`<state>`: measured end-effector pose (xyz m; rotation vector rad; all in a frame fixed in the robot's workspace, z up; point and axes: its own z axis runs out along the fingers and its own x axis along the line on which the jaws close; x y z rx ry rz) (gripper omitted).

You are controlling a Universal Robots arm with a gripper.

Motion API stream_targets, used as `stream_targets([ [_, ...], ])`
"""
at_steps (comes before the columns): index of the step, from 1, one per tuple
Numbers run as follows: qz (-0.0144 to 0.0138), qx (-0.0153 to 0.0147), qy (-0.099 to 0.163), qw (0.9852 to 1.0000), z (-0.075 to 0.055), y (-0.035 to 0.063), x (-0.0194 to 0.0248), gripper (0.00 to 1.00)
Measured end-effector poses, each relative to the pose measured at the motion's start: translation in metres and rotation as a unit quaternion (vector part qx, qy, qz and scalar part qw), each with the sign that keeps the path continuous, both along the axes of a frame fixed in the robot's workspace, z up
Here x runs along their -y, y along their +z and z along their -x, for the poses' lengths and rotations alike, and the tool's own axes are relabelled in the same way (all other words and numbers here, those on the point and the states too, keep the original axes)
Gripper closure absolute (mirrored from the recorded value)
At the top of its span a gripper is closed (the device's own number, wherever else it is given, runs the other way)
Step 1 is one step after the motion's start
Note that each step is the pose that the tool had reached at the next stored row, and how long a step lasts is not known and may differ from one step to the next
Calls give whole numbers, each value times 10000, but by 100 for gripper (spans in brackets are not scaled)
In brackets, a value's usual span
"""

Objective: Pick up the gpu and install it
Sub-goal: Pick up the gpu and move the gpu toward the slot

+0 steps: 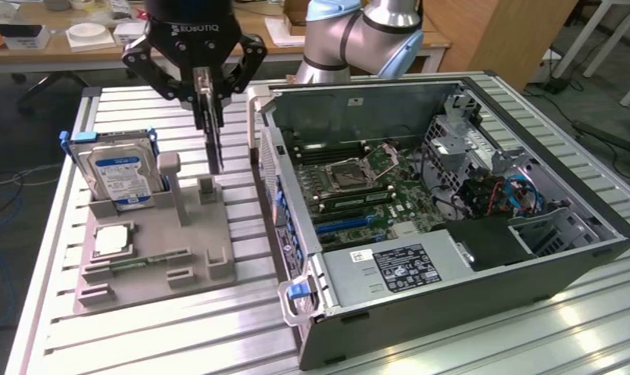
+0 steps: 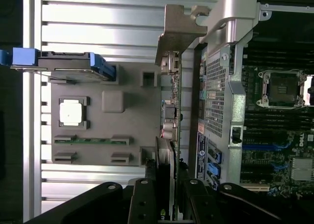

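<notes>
And here's the gripper, jaws drawn in narrow and clamped flat on both faces of the gpu, which hangs on edge, straight down from the fingers. That pinch makes sense: the card is thin, so squeezing its broad faces keeps it from swinging and leaves its lower edge free. It sits well above the grey fixture tray, over the small posts at the tray's far right corner in the exterior view. From the wrist view the gpu runs away from the gripper as a slim line, with its silvery bracket at the far end, just beside the rear wall of the computer case. The case lies open-side up on the slatted table, so the motherboard faces upward and can be reached from above. Its blue slots look bare, so I judge the card picked up but not yet installed. Parked on the tray are the hard drive, upright at the exterior view's left, the processor chip and the green memory stick, all untouched.
</notes>
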<state>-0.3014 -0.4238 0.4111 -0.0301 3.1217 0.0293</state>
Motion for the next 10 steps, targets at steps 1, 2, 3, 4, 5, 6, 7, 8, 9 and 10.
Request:
stream_targets([
  [1, 0, 0, 0, 10000, -7, 0, 0, 73],
  [2, 0, 0, 0, 10000, -14, 0, 0, 73],
  [3, 0, 0, 0, 10000, -21, 0, 0, 73],
  [4, 0, 0, 0, 10000, -28, 0, 0, 73],
  [5, 0, 0, 0, 10000, -36, 0, 0, 73],
  [6, 0, 0, 0, 10000, -46, 0, 0, 73],
  [7, -1, 0, 0, 10000, -57, -1, 0, 73],
  [8, 0, 0, 0, 10000, -70, 0, 0, 73],
  [9, 0, 0, 0, 10000, -84, 0, 0, 73],
  [10, 0, 0, 0, 10000, -100, 0, 0, 73],
])
